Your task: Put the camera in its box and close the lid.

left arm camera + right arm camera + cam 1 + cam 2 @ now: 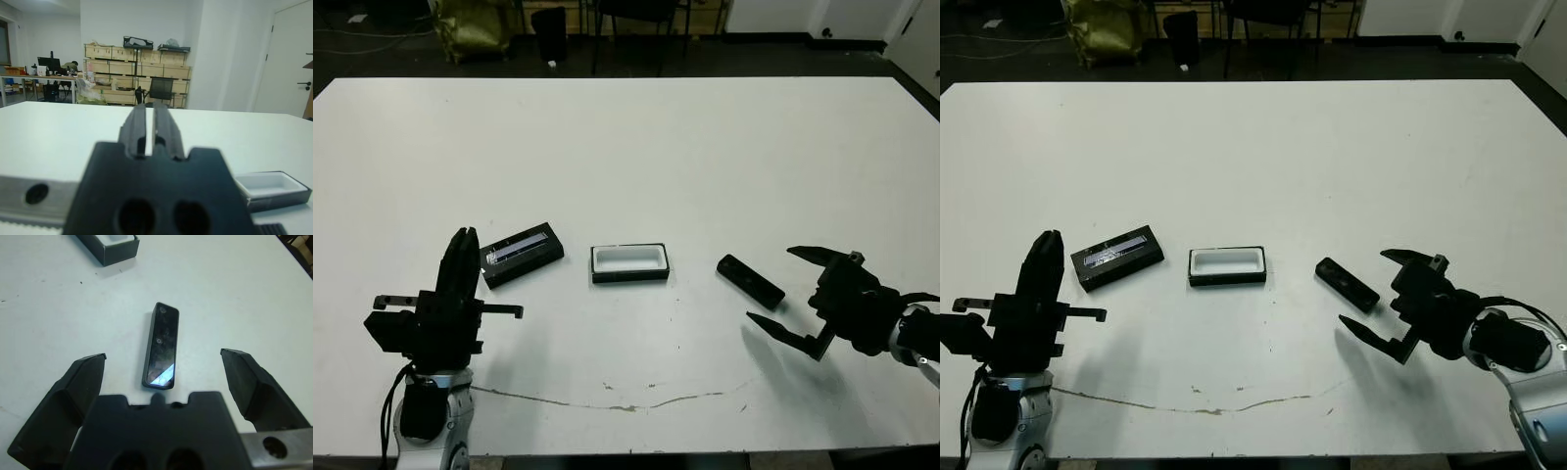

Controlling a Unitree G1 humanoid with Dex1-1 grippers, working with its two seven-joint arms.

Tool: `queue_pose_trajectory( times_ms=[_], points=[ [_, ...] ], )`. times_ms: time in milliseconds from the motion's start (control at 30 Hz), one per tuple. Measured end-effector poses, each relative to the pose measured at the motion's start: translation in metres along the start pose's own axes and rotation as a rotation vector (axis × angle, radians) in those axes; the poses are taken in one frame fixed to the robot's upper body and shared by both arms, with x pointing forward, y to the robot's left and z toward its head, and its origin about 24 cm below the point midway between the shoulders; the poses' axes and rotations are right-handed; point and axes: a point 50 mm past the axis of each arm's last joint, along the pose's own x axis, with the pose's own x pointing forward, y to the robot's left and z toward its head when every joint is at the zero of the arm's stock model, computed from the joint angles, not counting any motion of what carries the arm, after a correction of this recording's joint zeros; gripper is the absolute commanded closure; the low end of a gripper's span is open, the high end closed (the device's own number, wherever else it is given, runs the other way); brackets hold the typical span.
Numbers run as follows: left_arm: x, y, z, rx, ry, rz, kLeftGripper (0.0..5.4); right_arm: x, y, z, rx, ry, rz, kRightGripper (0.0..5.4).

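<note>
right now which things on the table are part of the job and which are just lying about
Part of the job:
camera
box, empty
lid, off the box
right gripper, open beside the camera

Just lying about:
nothing else on the table

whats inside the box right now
Nothing: the box shows only its bare white lining. The camera lies on the table to its right, the lid to its left. Only its near inner wall is hidden.

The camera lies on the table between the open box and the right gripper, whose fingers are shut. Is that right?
Not quite. The camera does lie between the box and the right gripper, but the right wrist view shows its fingers spread wide open, not shut.
</note>
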Motion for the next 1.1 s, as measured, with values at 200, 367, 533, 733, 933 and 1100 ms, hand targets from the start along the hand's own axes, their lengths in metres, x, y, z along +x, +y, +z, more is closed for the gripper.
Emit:
queue_pose_trajectory(
  times_ms=[200, 367, 533, 733, 933, 1100],
  points=[
    [0.0, 0.0, 0.0, -0.017, -0.003, -0.006, 5.4, 0.007, 0.003, -0.013, 0.108, -0.012, 0.025, 0.01],
    [0.0, 0.0, 0.0, -0.016, -0.002, -0.005, 5.4, 0.013, 0.0, -0.022, 0.154, -0.048, 0.03, 0.01],
    [0.0, 0.001, 0.0, -0.015, -0.002, -0.005, 5.4, 0.015, -0.004, -0.027, 0.157, -0.064, 0.02, 0.01],
    [0.0, 0.001, -0.001, -0.014, 0.002, -0.005, 5.4, 0.018, -0.005, -0.031, 0.145, -0.091, 0.018, 0.01],
    [0.001, 0.0, -0.001, -0.015, 0.001, -0.007, 5.4, 0.025, -0.005, -0.033, 0.158, -0.091, 0.025, 0.8],
    [0.002, 0.0, -0.001, -0.012, 0.008, -0.007, 5.4, 0.029, -0.004, -0.033, 0.194, -0.082, 0.019, 1.92]
  ],
)
